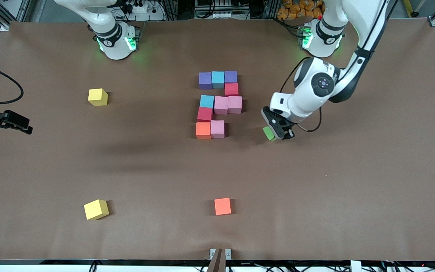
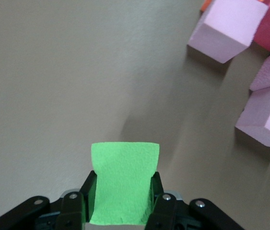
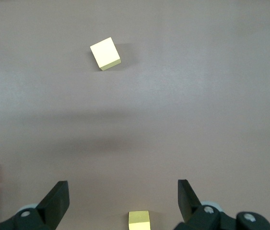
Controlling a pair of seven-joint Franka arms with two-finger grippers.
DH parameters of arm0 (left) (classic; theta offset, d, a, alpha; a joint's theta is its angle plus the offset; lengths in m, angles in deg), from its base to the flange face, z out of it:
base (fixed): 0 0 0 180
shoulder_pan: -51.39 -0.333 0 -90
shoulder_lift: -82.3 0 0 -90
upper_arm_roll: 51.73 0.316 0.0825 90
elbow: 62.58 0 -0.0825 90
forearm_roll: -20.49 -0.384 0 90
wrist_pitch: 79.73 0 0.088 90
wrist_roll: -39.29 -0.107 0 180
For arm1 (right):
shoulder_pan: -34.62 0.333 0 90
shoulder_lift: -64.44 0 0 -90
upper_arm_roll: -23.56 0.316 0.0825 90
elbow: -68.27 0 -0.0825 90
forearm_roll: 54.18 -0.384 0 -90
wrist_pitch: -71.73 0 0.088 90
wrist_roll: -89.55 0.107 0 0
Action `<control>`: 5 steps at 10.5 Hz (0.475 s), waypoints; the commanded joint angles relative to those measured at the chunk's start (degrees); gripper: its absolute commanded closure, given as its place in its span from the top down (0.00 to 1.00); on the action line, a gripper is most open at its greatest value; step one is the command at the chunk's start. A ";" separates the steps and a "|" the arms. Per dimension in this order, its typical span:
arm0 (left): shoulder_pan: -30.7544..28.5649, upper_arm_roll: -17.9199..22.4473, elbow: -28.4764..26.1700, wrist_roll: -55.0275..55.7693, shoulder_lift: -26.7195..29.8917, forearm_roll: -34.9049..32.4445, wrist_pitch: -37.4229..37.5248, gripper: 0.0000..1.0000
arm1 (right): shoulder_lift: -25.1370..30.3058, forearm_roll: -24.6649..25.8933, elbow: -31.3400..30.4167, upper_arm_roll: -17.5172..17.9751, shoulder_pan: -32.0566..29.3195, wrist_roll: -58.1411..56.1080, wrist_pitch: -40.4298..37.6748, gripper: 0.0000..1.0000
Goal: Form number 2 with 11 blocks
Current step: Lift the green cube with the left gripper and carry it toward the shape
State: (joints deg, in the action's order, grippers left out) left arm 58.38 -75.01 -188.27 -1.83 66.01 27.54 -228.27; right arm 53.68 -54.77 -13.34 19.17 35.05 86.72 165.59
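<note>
A: What is the front view showing?

B: The left gripper (image 1: 278, 133) is pinching a small matte green cube (image 1: 268, 133) well above the brown paper-covered table (image 1: 353, 189), toward the left arm's end from the partly built number 2 (image 1: 219, 104) of touching coloured cubes. A loose orange cube (image 1: 222, 206) is sitting nearer the front camera than that digit.

A: And the wrist views?

B: The left wrist view is showing the fingers (image 2: 72, 206) pressing both sides of the green cube (image 2: 123, 184), with pink cubes (image 2: 226, 28) of the digit close by. The right wrist view is showing what the front misses: the right gripper (image 3: 123, 201), fingers spread wide and holding nothing, hanging over bare table between two yellow cubes (image 3: 105, 53), toward the right arm's end from the digit.
</note>
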 commanded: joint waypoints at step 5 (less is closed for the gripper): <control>-0.92 -1.24 -1.84 -21.42 -1.97 1.47 -10.00 0.09 | 0.13 0.59 -0.13 0.70 -0.77 0.37 -0.08 1.00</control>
State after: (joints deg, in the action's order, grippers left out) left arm 57.90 -75.35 -189.88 -17.87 65.56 27.54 -235.61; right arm 53.61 -54.77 -13.34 19.18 35.05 86.72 165.59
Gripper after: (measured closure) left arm 0.529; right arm 0.000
